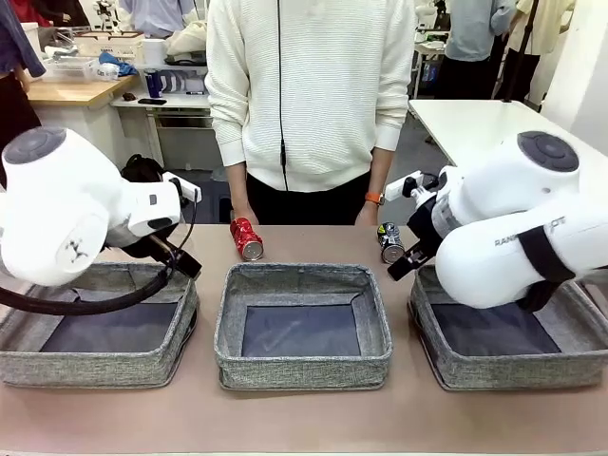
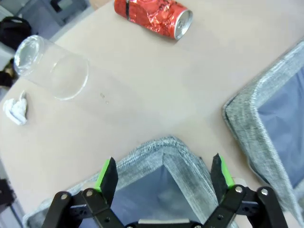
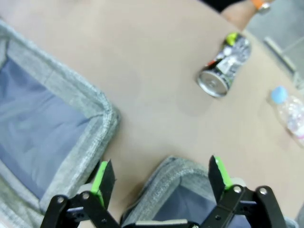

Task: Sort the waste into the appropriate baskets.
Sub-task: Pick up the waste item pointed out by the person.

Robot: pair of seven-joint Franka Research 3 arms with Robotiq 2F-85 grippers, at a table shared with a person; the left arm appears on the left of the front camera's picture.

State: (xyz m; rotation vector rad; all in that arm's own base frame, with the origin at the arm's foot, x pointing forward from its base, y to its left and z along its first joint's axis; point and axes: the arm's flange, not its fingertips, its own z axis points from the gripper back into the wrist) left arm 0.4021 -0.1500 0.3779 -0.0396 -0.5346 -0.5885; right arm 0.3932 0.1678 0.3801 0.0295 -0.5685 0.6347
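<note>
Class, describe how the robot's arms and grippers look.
The left arm and right arm are rounded white shells with grey joint caps; a black cable loops from the left. The left gripper and right gripper are black, with green pads.

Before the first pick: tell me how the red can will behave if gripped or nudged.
The red can lies on its side, so a nudge may roll it, though its dented wall would probably make that uneven. Crushed as it is, it is likely empty and light. The crumpled metal may give further under a squeeze.
</note>
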